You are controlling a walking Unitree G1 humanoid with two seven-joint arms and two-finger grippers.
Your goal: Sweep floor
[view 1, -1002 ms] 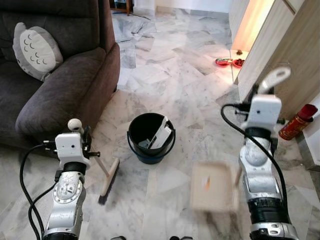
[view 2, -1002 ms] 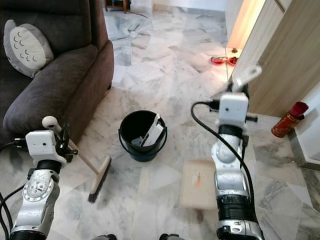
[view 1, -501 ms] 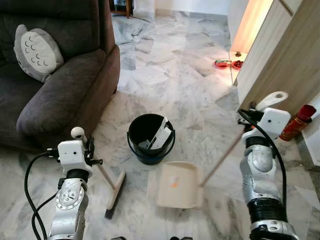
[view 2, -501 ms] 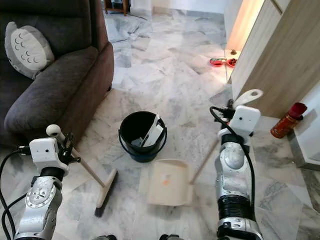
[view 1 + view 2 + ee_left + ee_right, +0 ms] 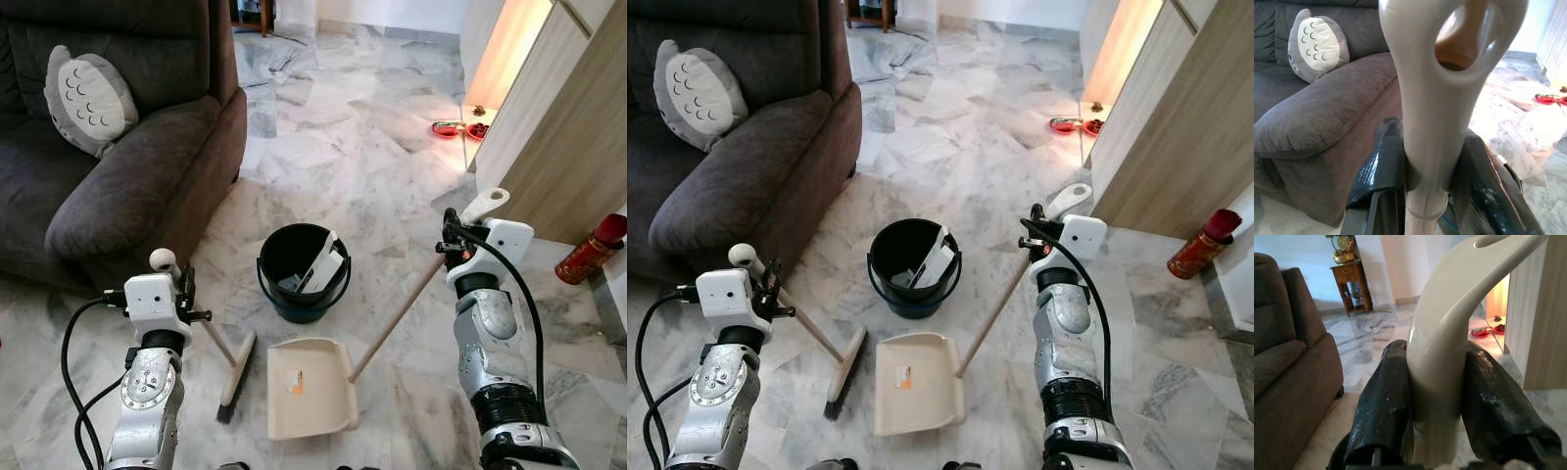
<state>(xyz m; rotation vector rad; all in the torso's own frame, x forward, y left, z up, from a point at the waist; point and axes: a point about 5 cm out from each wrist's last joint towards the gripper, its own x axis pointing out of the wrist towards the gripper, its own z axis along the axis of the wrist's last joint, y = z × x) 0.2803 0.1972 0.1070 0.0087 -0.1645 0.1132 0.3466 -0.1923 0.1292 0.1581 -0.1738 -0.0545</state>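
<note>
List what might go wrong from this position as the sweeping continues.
1. The dustpan lies close in front of the black bucket; pushing it forward may knock the bucket.
2. The broom head sits beside the dustpan, facing its mouth, but debris may still be swept past it.
3. The right gripper holds the dustpan handle near its top, so the pan may wobble.

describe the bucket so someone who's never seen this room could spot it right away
Start at the dark sofa and look to the marble floor off its arm's front corner. The black bucket stands there, just beyond the cream dustpan. It is the one round, dark container, with white scraps inside.
</note>
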